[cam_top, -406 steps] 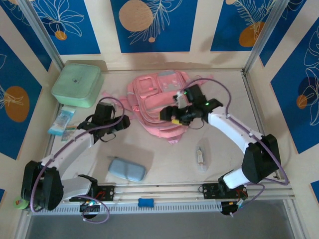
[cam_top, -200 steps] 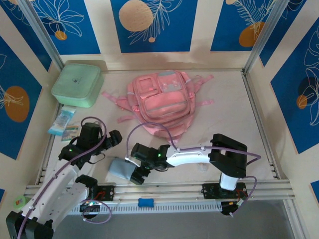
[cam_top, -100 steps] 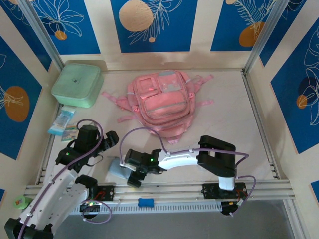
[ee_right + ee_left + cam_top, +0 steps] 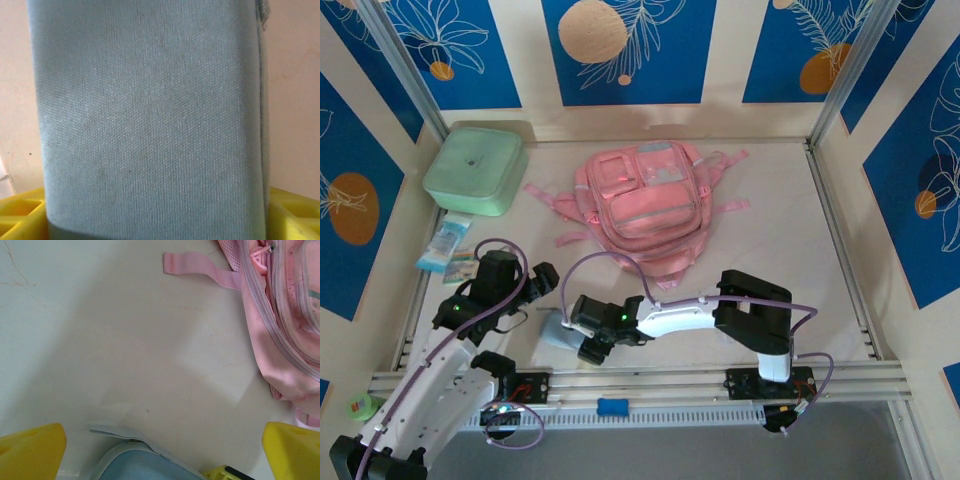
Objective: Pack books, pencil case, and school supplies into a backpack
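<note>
Grasping of the soft, oblong, light blue-grey fabric pencil case (image 4: 552,335) looks to be the step in hand; it lies flat on the pale table (image 4: 770,250) close to the metal front rail (image 4: 670,380), well apart from the pink fabric backpack (image 4: 645,205) farther back. The right gripper (image 4: 592,347) sits low over the pouch's right part; in its wrist view the yellow fingertips (image 4: 20,215) stand one at each long edge with the cloth spanning between them; whether the pads already pinch I cannot tell. A good grip, I judge, takes the pouch across its narrow width near the middle, so that it hangs level rather than drooping; soft fabric may fold or slip, so the squeeze should be firm before any lift; the lift should go straight up, clear of the rail. The left gripper (image 4: 544,281) hovers just beside the pouch, its fingers (image 4: 30,450) spread wide with nothing between them; it might serve better at the backpack, holding a pocket mouth open; whether any pocket is unzipped I cannot tell.
</note>
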Action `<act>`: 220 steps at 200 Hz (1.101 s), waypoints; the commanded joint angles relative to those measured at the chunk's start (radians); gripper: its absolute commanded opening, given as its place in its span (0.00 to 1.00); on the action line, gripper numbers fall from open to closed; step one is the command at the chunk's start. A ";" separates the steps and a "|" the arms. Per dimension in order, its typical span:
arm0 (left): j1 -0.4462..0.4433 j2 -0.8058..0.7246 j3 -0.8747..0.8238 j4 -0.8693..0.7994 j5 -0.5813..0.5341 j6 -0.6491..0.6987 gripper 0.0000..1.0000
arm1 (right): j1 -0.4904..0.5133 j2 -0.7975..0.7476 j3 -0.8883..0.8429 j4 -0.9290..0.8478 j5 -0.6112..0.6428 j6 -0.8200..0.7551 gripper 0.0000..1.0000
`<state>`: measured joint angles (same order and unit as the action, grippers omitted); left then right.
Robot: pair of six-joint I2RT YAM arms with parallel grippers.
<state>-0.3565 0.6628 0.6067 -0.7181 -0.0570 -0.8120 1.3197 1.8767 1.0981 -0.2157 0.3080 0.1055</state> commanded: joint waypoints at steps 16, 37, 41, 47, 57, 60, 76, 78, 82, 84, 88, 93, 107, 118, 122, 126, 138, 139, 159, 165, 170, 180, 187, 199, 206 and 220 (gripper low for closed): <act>0.002 0.003 -0.011 0.020 0.009 -0.014 0.99 | -0.011 -0.005 0.000 -0.013 0.009 0.012 0.71; 0.002 0.003 -0.006 0.020 0.008 -0.011 0.99 | -0.017 -0.029 -0.018 -0.002 0.000 0.018 0.67; 0.002 0.003 -0.006 0.018 0.008 -0.010 0.99 | -0.020 -0.033 -0.020 -0.002 0.000 0.019 0.66; 0.002 0.002 -0.004 0.015 0.008 -0.009 0.99 | -0.024 -0.039 -0.022 -0.004 -0.001 0.021 0.66; 0.002 0.001 -0.001 0.010 0.003 -0.004 0.99 | -0.031 -0.051 -0.027 -0.005 -0.006 0.026 0.64; 0.001 0.000 -0.002 0.009 0.002 -0.005 0.99 | -0.033 -0.056 -0.029 -0.006 -0.007 0.028 0.64; 0.002 0.000 0.002 0.005 0.000 -0.004 0.99 | -0.042 -0.079 -0.041 -0.010 -0.013 0.038 0.63; 0.002 0.001 0.003 0.005 0.000 -0.003 0.99 | -0.043 -0.082 -0.043 -0.010 -0.015 0.038 0.62; 0.002 0.001 0.004 0.006 0.000 -0.004 0.99 | -0.045 -0.091 -0.046 -0.011 -0.016 0.040 0.62; 0.002 -0.001 0.004 0.005 0.000 -0.004 0.99 | -0.046 -0.095 -0.048 -0.011 -0.017 0.040 0.62; 0.002 -0.001 0.006 0.005 0.000 -0.001 0.99 | -0.048 -0.103 -0.051 -0.015 -0.015 0.042 0.62; 0.002 -0.002 0.008 0.006 -0.001 0.000 0.99 | -0.051 -0.114 -0.055 -0.018 -0.014 0.046 0.62; 0.002 -0.002 0.018 0.011 -0.008 0.015 0.99 | -0.065 -0.156 -0.068 -0.036 -0.019 0.063 0.61; 0.002 0.004 0.033 0.014 -0.016 0.035 1.00 | -0.083 -0.195 -0.079 -0.057 -0.020 0.084 0.61; 0.002 0.007 0.040 0.016 -0.019 0.043 0.99 | -0.090 -0.211 -0.083 -0.065 -0.022 0.090 0.61; 0.001 0.010 0.048 0.016 -0.022 0.050 0.99 | -0.099 -0.228 -0.087 -0.074 -0.024 0.099 0.61; 0.002 0.030 0.073 0.027 -0.023 0.078 0.99 | -0.127 -0.277 -0.092 -0.118 -0.026 0.130 0.61; 0.002 0.032 0.075 0.030 -0.022 0.082 1.00 | -0.130 -0.282 -0.092 -0.123 -0.026 0.133 0.61; -0.001 0.084 0.108 0.106 -0.017 0.165 0.99 | -0.196 -0.368 -0.098 -0.208 -0.039 0.187 0.61; -0.003 0.102 0.110 0.141 -0.027 0.192 0.99 | -0.218 -0.396 -0.102 -0.228 -0.047 0.199 0.61; -0.003 0.116 0.113 0.164 -0.034 0.205 0.99 | -0.236 -0.419 -0.106 -0.246 -0.055 0.208 0.61; -0.005 0.155 0.133 0.212 -0.018 0.235 0.99 | -0.277 -0.466 -0.112 -0.281 -0.066 0.231 0.61; -0.009 0.186 0.147 0.249 0.005 0.252 1.00 | -0.310 -0.497 -0.113 -0.307 -0.074 0.248 0.61; -0.030 0.244 0.164 0.339 0.021 0.294 0.99 | -0.371 -0.544 -0.108 -0.361 -0.088 0.278 0.61; -0.046 0.282 0.177 0.375 0.015 0.325 0.98 | -0.411 -0.568 -0.103 -0.392 -0.098 0.295 0.61; -0.075 0.377 0.227 0.409 0.015 0.391 0.98 | -0.495 -0.610 -0.097 -0.453 -0.099 0.331 0.62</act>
<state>-0.3870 0.9360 0.7544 -0.4622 -0.0597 -0.5671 0.9257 1.3380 1.0004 -0.5114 0.2501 0.3443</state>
